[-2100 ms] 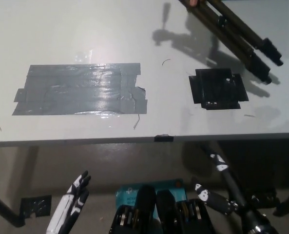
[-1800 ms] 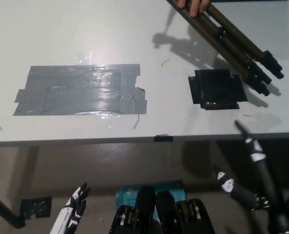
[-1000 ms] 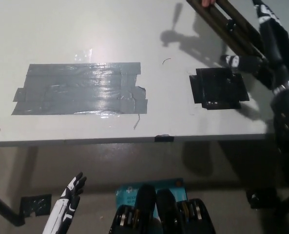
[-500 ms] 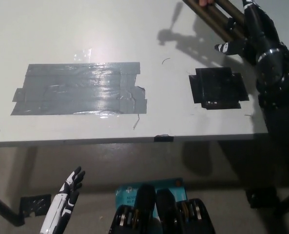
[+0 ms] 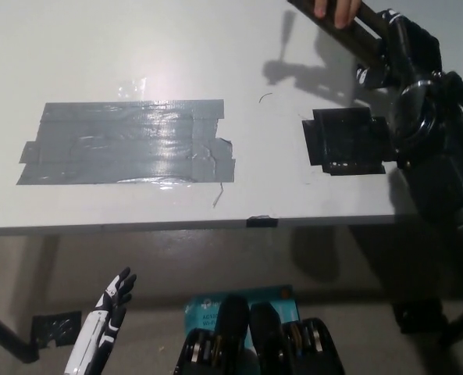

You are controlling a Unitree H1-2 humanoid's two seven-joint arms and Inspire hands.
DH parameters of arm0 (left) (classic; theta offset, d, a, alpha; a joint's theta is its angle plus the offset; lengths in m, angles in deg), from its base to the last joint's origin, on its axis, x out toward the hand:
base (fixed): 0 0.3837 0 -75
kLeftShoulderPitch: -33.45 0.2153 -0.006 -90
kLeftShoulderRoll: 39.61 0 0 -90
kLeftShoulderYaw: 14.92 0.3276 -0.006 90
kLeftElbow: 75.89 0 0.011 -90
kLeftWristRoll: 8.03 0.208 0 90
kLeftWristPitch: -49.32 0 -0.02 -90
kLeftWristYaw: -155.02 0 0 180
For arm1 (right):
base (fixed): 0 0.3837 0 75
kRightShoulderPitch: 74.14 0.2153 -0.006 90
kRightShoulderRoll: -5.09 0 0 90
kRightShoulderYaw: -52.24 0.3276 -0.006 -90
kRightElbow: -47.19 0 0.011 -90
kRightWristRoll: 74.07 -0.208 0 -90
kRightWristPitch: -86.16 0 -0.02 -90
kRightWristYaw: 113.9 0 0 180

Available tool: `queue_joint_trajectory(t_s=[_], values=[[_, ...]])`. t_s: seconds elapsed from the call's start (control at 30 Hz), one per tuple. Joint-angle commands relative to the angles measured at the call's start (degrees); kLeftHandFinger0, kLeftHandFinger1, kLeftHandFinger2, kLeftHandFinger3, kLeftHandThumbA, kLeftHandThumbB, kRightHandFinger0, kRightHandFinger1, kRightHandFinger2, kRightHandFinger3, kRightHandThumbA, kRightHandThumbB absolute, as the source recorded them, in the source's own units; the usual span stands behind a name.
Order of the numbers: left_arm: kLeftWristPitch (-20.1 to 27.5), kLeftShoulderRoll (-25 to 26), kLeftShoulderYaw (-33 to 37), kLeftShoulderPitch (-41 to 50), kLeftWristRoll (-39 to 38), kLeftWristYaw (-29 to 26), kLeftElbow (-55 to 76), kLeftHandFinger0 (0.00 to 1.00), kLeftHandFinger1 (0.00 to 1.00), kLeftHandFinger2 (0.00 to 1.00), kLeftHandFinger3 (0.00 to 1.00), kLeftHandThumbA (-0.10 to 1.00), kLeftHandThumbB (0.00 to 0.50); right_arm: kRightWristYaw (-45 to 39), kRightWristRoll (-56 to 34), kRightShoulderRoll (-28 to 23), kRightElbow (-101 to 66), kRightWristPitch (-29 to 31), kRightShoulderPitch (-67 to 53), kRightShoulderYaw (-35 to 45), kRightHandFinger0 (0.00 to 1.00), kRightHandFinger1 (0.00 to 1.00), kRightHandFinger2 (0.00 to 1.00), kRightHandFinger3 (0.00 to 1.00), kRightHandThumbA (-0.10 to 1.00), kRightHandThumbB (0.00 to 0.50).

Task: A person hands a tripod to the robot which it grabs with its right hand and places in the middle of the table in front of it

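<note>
The tripod point(image 5: 347, 30), with dark olive folded legs, slants in over the table's far right corner, and a person's hand point(image 5: 336, 10) holds it at the top edge. My black right hand point(image 5: 397, 53) is up at the legs, fingers curled around them just right of the person's grip. The lower end of one leg sticks out to the right of my hand and arm. My white left hand point(image 5: 106, 322) rests low at the lower left, below the table edge, fingers apart and empty.
A large patch of grey tape point(image 5: 126, 142) lies on the white table point(image 5: 239, 70) left of centre. A smaller black tape patch point(image 5: 342, 139) lies beside my right forearm. The table's front edge point(image 5: 137, 226) crosses the picture; a teal item point(image 5: 208, 306) lies on the floor.
My right arm rose from below the table's front edge up to the far right corner, and its fingers closed around the tripod legs. The person's hand stays on the tripod. My left hand rose slightly.
</note>
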Motion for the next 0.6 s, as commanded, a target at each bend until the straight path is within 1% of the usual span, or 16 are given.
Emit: queue_joint_trajectory(t_s=[0.0, 0.03, 0.07, 0.17, 0.2, 0.23, 0.27, 0.33, 0.37, 0.4, 0.43, 0.47, 0.5, 0.57], values=[[2.53, 0.54, -0.31, -1.41, -0.49, 0.58, 0.88, 1.0, 1.0, 1.0, 1.0, 1.0, 0.309, 24.14, 6.59, -1.87, 3.26, 14.63, 4.39, -4.15, 0.16, 0.55, 0.88, 0.81, -0.1, 0.218], [2.52, 0.58, -0.3, -1.48, -0.3, 0.55, 0.9, 1.0, 1.0, 1.0, 1.0, 1.0, 0.302, 24.07, 6.35, -1.97, 3.28, 14.86, 4.4, -4.25, 0.08, 0.52, 0.88, 0.82, -0.1, 0.211], [2.55, 0.63, -0.29, -1.51, -0.12, 0.5, 0.91, 1.0, 1.0, 1.0, 1.0, 1.0, 0.297, 24.08, 6.02, -2.03, 3.33, 15.08, 4.38, -4.28, 0.11, 0.54, 0.89, 0.82, -0.1, 0.192], [2.62, 0.67, -0.19, -1.6, -0.83, 0.75, 0.94, 1.0, 1.0, 1.0, 1.0, 1.0, 0.289, 24.99, 5.54, -2.18, 3.3, 15.85, 4.42, -4.5, 0.08, 0.6, 0.97, 0.88, -0.1, 0.164], [2.61, 0.68, -0.26, -1.7, -0.64, 0.6, 0.86, 1.0, 1.0, 1.0, 1.0, 1.0, 0.286, 25.47, 5.25, -2.3, 3.26, 16.78, 4.41, -4.59, 0.09, 0.63, 0.98, 0.95, -0.1, 0.135], [2.62, 0.69, -0.25, -1.73, -0.61, 0.56, 0.8, 1.0, 1.0, 1.0, 1.0, 1.0, 0.286, 25.37, 4.98, -2.33, 3.16, 17.06, 4.35, -4.54, 0.09, 0.65, 0.98, 0.97, -0.1, 0.134], [2.62, 0.71, -0.21, -1.78, -0.61, 0.51, 0.7, 1.0, 1.0, 1.0, 1.0, 1.0, 0.285, 24.6, 4.98, -2.55, 1.96, 16.82, 3.99, -4.69, 0.09, 0.66, 0.98, 0.99, -0.1, 0.147], [2.62, 0.63, -0.19, -1.79, -0.37, 0.55, 0.7, 1.0, 1.0, 1.0, 1.0, 1.0, 0.285, 24.12, 4.97, -2.93, 0.32, 17.8, 3.07, -4.98, 0.02, 0.56, 0.87, 0.95, -0.1, 0.186], [2.62, 0.61, -0.18, -1.81, -0.31, 0.55, 0.68, 1.0, 1.0, 1.0, 1.0, 1.0, 0.285, 24.14, 5.03, -3.0, 0.14, 17.9, 2.95, -5.1, 0.01, 0.53, 0.85, 0.94, -0.1, 0.195], [2.61, 0.59, -0.15, -1.82, -0.26, 0.53, 0.66, 1.0, 1.0, 1.0, 1.0, 1.0, 0.286, 23.86, 5.24, -3.08, -0.59, 17.94, 2.55, -5.43, 0.0, 0.46, 0.83, 0.91, -0.1, 0.21], [2.61, 0.57, -0.2, -1.82, -0.32, 0.54, 0.7, 1.0, 1.0, 1.0, 1.0, 1.0, 0.289, 23.9, 5.86, -3.05, -1.86, 18.33, 1.83, -6.11, 0.0, 0.43, 0.81, 0.9, -0.1, 0.219], [2.6, 0.64, -0.26, -1.75, -0.19, 0.52, 0.75, 1.0, 1.0, 1.0, 1.0, 1.0, 0.295, 24.14, 6.22, -3.0, -2.75, 19.0, 1.17, -6.67, 0.0, 0.44, 0.83, 0.9, -0.1, 0.219], [2.59, 0.71, -0.28, -1.72, 0.14, 0.37, 0.74, 1.0, 1.0, 1.0, 1.0, 1.0, 0.294, 23.64, 6.62, -2.98, -3.93, 18.91, 0.43, -7.28, 0.0, 0.48, 0.87, 0.92, -0.1, 0.221], [2.62, 0.67, -0.17, -1.84, 0.2, 0.26, 0.58, 1.0, 1.0, 1.0, 1.0, 1.0, 0.291, 23.19, 7.09, -3.17, -5.26, 18.77, -0.43, -7.89, 0.0, 0.49, 0.88, 0.94, -0.1, 0.225]])
